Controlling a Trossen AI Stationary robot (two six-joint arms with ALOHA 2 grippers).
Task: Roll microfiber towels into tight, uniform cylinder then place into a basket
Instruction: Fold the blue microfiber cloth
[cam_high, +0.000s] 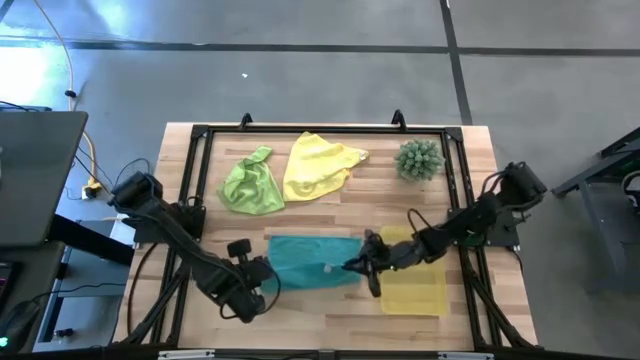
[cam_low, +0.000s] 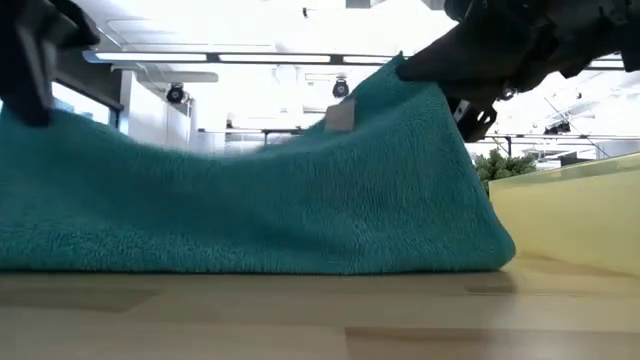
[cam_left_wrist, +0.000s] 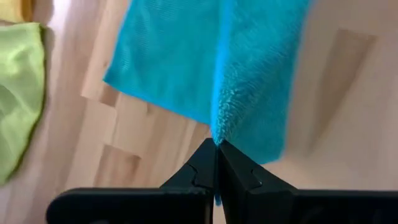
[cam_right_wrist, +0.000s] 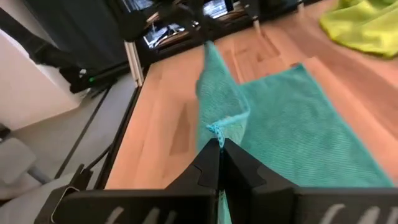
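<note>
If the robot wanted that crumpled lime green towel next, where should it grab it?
Probably the raised fold at the far tip of the lime green towel, coming straight down from above: it lies bunched on the table, so its ridges offer something to pinch.

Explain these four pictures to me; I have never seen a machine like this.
It is a robot with two dark arms at a wooden table, each ending in a two-finger gripper. One picture looks straight down from above, one looks level across the tabletop, and two come from cameras on the arms' wrists. On the table lie a teal towel, a lime towel, a yellow towel, a yellow basket and a spiky green plant. The left gripper is shut on the teal towel's left end, and the right gripper is shut on its right end. The level view shows that end lifted while the towel's middle sags.
</note>
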